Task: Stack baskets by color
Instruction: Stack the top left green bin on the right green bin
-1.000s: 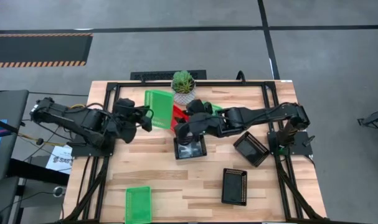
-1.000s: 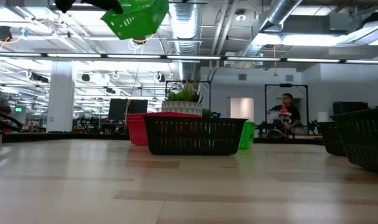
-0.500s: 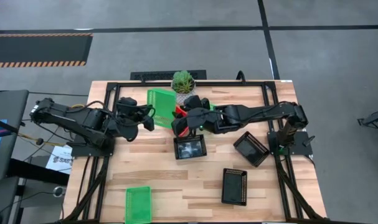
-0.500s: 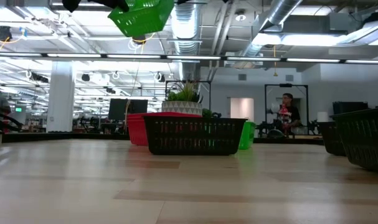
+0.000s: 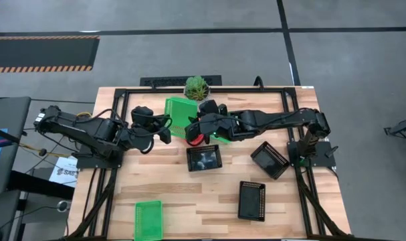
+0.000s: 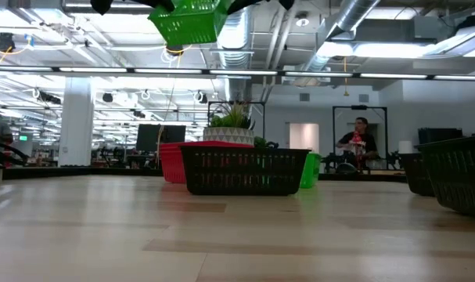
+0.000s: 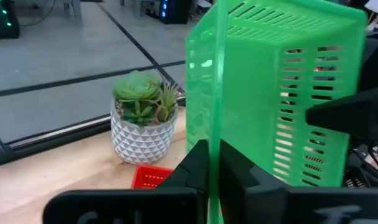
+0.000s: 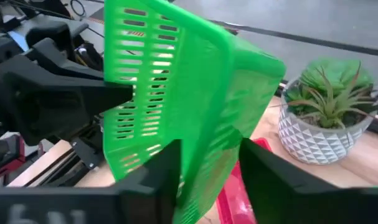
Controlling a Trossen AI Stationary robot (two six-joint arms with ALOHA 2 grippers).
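A green basket (image 5: 179, 114) hangs in the air over the table's far middle; it shows at the top of the low view (image 6: 188, 21). My left gripper (image 5: 164, 126) is shut on it from the left. My right gripper (image 5: 197, 126) comes from the right. Its two fingers (image 8: 160, 168) stand apart on either side of the basket's other wall (image 8: 201, 124); whether they touch it, I cannot tell. Under the right gripper a red basket (image 6: 170, 160) rests on the table. A second green basket (image 5: 148, 219) lies flat near the front edge. My left gripper pinches one thin wall of the green basket (image 7: 212, 124) between its two fingers (image 7: 198, 163), at the basket's near left side. The fingers come nearly level from the table's left. The basket stands on edge, lifted clear of the table.
A succulent in a white pot (image 5: 196, 87) stands at the far edge, just behind the raised basket. Black baskets sit at the centre (image 5: 204, 158), to the right (image 5: 269, 159) and near the front right (image 5: 251, 199). The second green basket lies at the near left.
My left gripper has carried the green basket a little toward the table's right, still clear of the table. My right gripper has moved from above the centre black basket toward the far edge and now stands at the green basket.
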